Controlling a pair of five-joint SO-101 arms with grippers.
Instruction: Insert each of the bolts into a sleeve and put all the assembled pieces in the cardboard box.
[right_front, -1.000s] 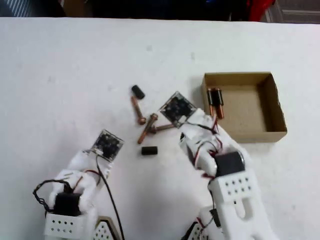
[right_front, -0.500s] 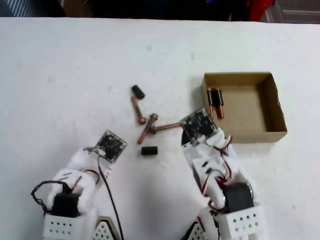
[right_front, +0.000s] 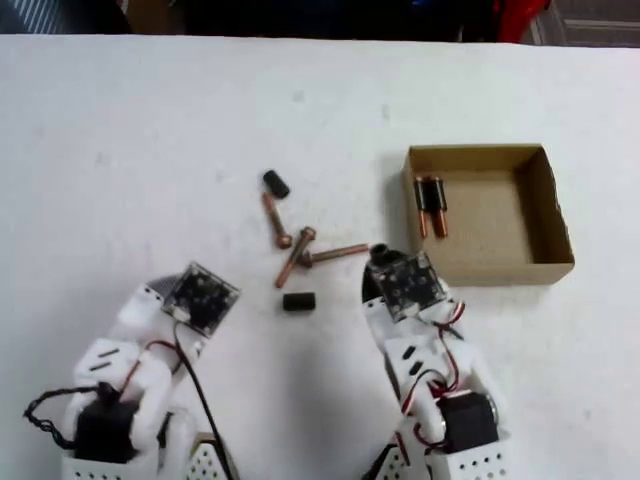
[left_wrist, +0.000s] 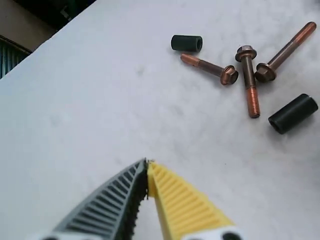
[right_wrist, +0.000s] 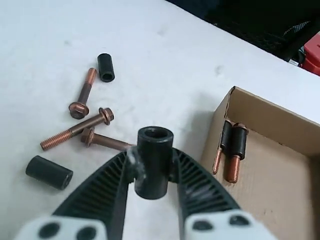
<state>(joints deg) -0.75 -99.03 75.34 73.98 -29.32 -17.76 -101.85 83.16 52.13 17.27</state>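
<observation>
While L gripper (left_wrist: 146, 167) sits pinched closed, R gripper (right_wrist: 152, 156) clamps sleeve (right_wrist: 154, 172) upright btwn its jaws.

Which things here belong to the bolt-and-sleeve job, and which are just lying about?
Part of the job:
- three loose bolts
- two loose sleeves
- third sleeve, held in the right claw
- two assembled pieces inside the cardboard box

Just there:
- table
- red object beyond its far edge
</observation>
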